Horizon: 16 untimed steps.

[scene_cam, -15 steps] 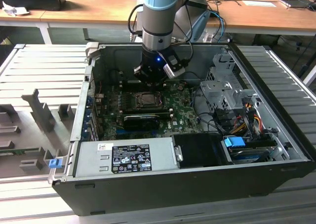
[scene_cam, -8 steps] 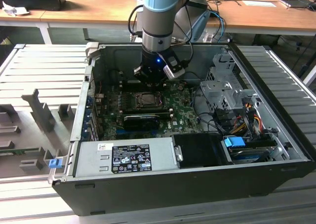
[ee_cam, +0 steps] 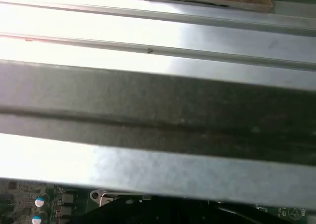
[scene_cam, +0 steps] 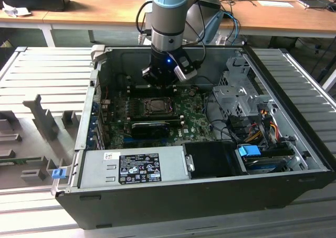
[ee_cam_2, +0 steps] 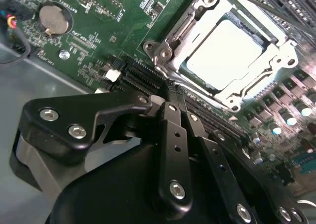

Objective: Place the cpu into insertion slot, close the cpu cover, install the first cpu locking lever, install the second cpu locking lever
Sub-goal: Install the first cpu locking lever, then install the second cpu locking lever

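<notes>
Hovering clenched, empty claw (ee_cam_2: 170,98) above cpu (ee_cam_2: 224,54) seated under closed cpu cover (ee_cam_2: 276,66); card slots (ee_cam_2: 143,78) beneath fingers.

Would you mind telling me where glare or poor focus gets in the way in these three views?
In the second wrist view, glare washes out the cpu face inside the cpu cover, and the gripper looms dark and close. In the first wrist view, bright metal bands overexpose. In the exterior view, lighting is even over the computer case.
</notes>
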{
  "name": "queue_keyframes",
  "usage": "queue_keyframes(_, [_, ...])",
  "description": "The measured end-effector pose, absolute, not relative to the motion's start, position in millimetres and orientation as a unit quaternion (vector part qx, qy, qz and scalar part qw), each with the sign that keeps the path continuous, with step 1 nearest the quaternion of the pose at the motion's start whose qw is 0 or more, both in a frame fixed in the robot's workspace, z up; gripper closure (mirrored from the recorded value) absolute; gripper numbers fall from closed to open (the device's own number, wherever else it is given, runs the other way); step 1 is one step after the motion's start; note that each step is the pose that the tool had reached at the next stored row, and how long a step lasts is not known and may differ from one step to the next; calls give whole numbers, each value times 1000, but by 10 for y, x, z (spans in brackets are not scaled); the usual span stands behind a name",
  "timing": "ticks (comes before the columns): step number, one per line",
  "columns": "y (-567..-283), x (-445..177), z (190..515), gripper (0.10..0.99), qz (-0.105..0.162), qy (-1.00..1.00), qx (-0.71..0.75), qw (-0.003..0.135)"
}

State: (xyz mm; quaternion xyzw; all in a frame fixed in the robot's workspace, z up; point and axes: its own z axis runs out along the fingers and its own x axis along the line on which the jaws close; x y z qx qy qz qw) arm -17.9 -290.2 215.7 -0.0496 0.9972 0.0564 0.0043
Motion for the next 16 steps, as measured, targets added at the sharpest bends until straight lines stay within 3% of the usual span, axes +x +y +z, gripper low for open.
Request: queue_keyframes(16, [-3086,-179,2159,980,56,997,-50,4])
